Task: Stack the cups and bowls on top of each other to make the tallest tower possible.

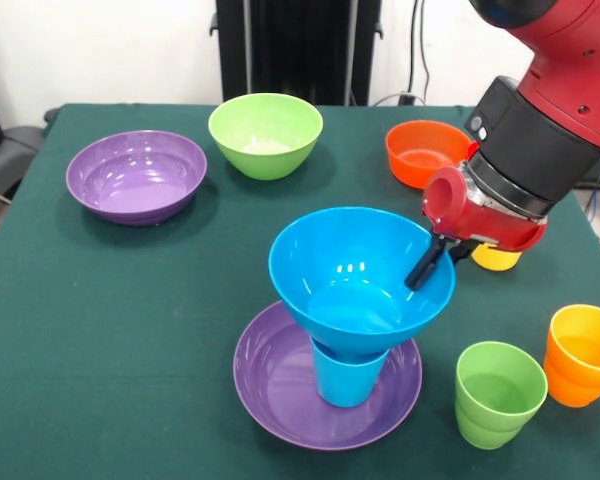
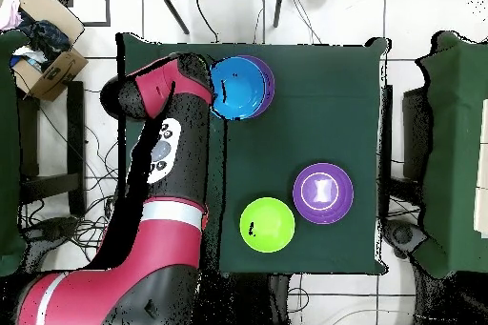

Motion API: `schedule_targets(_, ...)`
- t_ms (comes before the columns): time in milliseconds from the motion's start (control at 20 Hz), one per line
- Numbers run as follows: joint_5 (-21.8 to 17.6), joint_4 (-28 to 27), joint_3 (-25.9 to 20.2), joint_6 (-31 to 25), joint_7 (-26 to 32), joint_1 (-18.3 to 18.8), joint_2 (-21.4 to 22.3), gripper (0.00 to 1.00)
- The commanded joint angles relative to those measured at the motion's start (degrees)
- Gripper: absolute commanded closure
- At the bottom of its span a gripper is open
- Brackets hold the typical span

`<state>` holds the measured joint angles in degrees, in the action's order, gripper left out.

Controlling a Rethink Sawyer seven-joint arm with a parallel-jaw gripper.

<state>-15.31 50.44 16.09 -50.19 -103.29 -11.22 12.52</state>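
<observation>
**Blue bowl perched on an upright blue cup**

Near centre of the green desk point(image 1: 130, 330): purple base bowl point(image 1: 280, 385) carrying an upright blue cup point(image 1: 346, 378), topped by the deep blue bowl point(image 1: 360, 270), tilted. Claw point(image 1: 427, 265) at that bowl's right rim, one black finger point(image 1: 423, 268) inside; it grips the bowl. Far left: second purple bowl point(image 1: 135, 175). Far centre: light green bowl point(image 1: 265, 133). Far right: orange bowl point(image 1: 425, 152). Near right: green cup point(image 1: 498, 393), orange cup point(image 1: 582, 354).
</observation>
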Motion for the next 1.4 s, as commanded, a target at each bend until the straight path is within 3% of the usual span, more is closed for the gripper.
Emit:
schedule_targets(50,1.1,-2.2,-6.8,-0.4,-0.2,-0.4,0.3,1.0)
schedule_targets(1400,1.5,-5.5,-7.2,-1.9,2.4,0.0,-1.2,1.0)
